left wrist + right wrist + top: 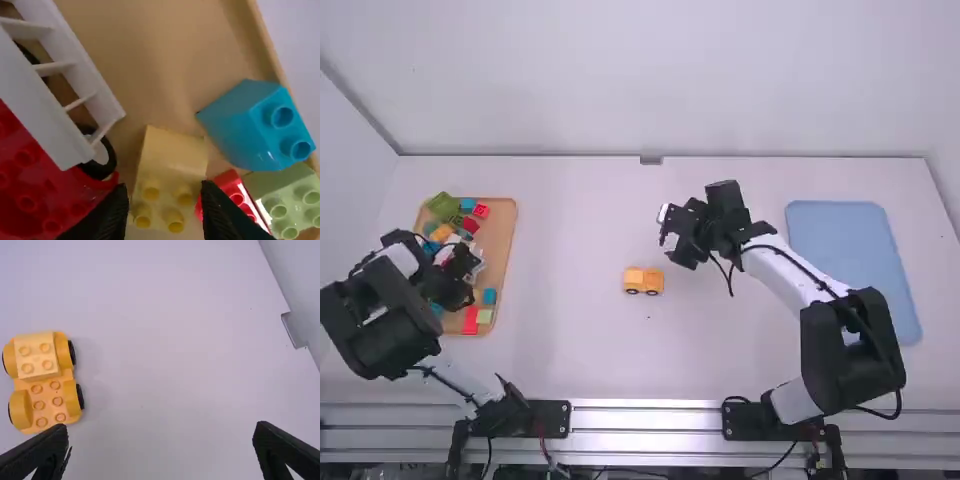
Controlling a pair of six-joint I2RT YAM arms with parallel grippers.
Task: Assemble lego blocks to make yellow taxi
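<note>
My left gripper [458,288] is low over the wooden tray at the far left. In the left wrist view this gripper [165,212] is open, its fingers on either side of a pale yellow block [172,155] with studs. The yellow car [643,281] stands mid-table. Seen from the right wrist, the car [52,400] has four black-rimmed wheels, and a lighter yellow block [36,356] sits on one end of its studded base. Up and to the right of the car is my right gripper [678,238]; in its wrist view the gripper [162,442] is open and holds nothing.
The tray [503,230] holds several coloured blocks. Close to the left gripper are a blue block [250,125], a light green block [287,195], small red pieces [235,192] and a red and white wheeled piece [40,100]. A blue mat [850,260] lies at the right.
</note>
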